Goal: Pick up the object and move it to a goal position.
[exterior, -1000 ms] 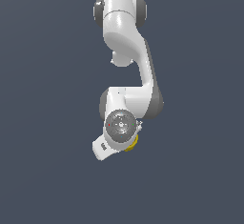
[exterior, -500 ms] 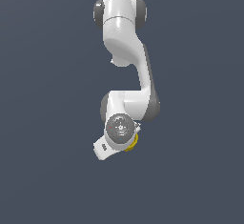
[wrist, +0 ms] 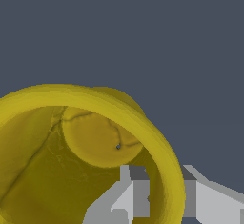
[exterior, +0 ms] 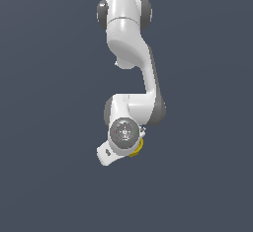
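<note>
Exterior view: the arm (exterior: 132, 58) folds downward, wrist over the yellow cup (exterior: 137, 148). Wrist view looks into the cup's hollow, its wall between the fingers (wrist: 209, 201); whether they clamp it, I cannot tell.

open dark surface all round the arm (exterior: 131, 63) in the exterior view, room to pass on every side. only thing i see in the way is the yellow cup (wrist: 81, 156) itself: its rim wall sits between the gripper (wrist: 164, 199) fingers, one finger (wrist: 126, 197) inside the hollow.

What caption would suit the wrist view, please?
Wrist close-up: the gripper straddles the rim of the hollow yellow cup.
</note>
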`<act>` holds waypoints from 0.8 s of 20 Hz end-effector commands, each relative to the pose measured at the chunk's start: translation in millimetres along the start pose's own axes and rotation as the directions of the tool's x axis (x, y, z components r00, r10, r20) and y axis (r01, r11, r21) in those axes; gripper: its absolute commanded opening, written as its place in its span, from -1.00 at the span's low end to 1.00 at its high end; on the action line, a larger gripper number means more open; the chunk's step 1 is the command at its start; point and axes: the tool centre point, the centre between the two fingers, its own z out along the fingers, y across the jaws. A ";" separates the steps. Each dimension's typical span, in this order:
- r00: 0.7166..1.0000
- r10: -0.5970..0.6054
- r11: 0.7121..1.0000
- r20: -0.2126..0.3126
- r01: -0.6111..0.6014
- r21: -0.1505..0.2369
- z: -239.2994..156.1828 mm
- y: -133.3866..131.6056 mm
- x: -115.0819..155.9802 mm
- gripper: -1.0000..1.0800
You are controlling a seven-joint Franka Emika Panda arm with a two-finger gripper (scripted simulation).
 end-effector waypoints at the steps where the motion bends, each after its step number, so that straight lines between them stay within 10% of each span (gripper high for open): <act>1: 1.000 -0.001 1.000 0.000 0.001 0.000 -0.2 0.0 0.0 -1.00; 16: 0.996 -0.084 0.995 -0.043 0.081 -0.053 -17.0 61.1 -22.0 -1.00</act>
